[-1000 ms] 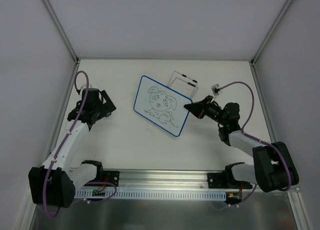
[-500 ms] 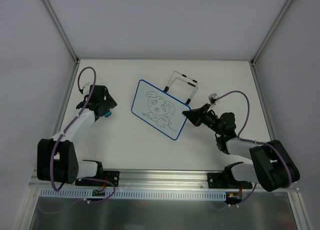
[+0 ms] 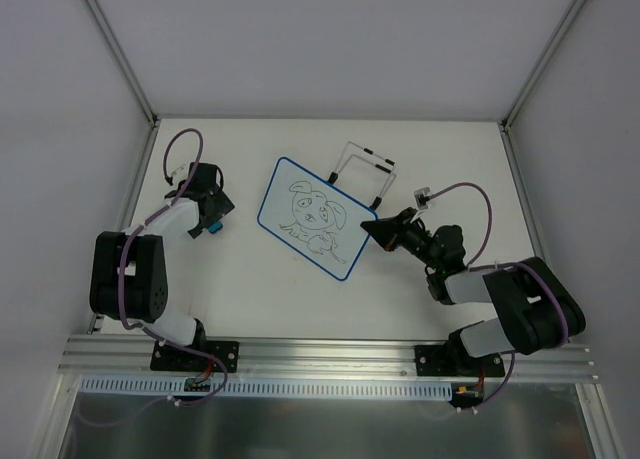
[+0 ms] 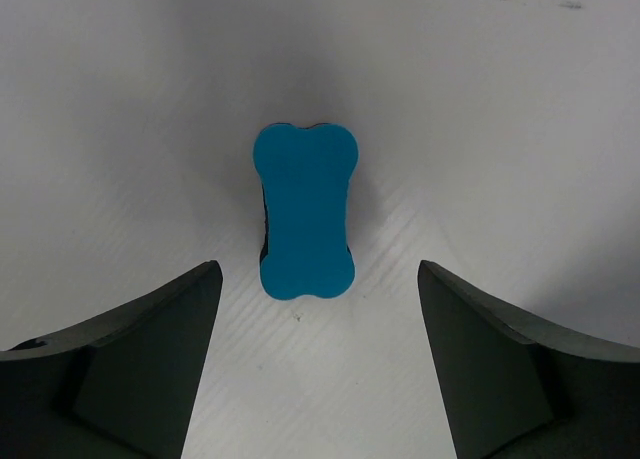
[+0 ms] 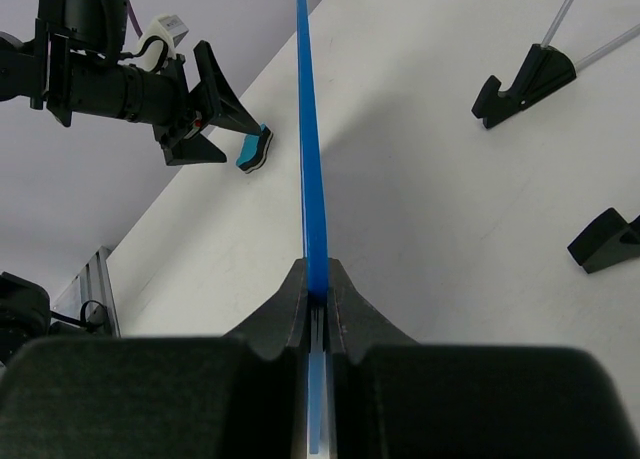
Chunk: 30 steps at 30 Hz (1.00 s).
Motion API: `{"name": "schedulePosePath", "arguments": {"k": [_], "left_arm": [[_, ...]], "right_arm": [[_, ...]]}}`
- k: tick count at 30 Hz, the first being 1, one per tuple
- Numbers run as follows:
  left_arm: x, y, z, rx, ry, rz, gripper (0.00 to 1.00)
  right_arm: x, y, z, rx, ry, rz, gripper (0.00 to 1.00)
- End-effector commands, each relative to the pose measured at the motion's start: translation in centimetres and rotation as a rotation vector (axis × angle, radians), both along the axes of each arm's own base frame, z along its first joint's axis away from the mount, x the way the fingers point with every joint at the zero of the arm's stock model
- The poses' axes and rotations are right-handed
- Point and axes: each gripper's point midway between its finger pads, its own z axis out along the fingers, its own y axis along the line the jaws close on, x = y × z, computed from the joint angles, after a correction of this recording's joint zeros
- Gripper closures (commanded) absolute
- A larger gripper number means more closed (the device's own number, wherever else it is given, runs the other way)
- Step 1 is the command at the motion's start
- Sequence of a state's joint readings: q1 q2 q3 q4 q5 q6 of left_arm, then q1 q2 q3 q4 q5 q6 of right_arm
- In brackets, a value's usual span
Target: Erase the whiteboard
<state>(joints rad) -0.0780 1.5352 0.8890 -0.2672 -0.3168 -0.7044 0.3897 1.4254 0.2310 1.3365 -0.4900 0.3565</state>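
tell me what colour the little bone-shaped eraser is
The eraser is bright blue on top, with a dark layer along its underside. It shows best in the left wrist view.

The whiteboard (image 3: 311, 217) has a white face inside a thin blue rim, and carries a black line sketch of a dog (outline only, no filled areas). The eraser (image 4: 304, 211) is bright teal-blue on top, with a black layer showing along one side. The left tool (image 4: 318, 271) is matt black-grey. The right tool (image 5: 316, 279) is black too, and the board's rim shows against it as a vivid blue stripe. The wire stand (image 5: 527, 79) has silver-grey wire and black feet. The worktop (image 3: 260, 289) is plain white. Both arms (image 3: 170, 219) mix white links with black joints and trail purple cables (image 3: 480, 194). The rail (image 3: 330, 354) along the near edge is bare silver.
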Motion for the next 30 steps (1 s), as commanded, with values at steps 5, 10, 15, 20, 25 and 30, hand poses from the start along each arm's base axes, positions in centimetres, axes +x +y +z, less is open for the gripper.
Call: {"name": "schedulePosePath", "arguments": {"k": [5, 10, 15, 20, 25, 30], "left_arm": [[2.9, 1.4, 0.1, 0.031, -0.029, 0.045, 0.21], [3.4, 1.2, -1.1, 0.008, 0.001, 0.048, 0.29], [3.4, 1.3, -1.3, 0.008, 0.003, 0.055, 0.43], [3.1, 1.0, -1.6, -0.002, 0.012, 0.042, 0.80], [2.1, -0.9, 0.3, -0.042, -0.031, -0.051, 1.00], [1.2, -5.3, 4.2, 0.010, -0.135, -0.289, 1.00]], "right_arm": [[0.1, 0.3, 2.6, 0.013, -0.183, 0.013, 1.00], [0.1, 0.3, 2.5, 0.011, -0.180, 0.012, 1.00], [0.1, 0.3, 2.4, 0.011, -0.176, 0.013, 1.00], [0.2, 0.3, 2.0, 0.006, -0.166, 0.012, 1.00], [0.2, 0.5, 1.9, 0.009, -0.156, 0.022, 1.00], [0.1, 0.7, 1.6, 0.014, -0.136, 0.036, 1.00]]}}
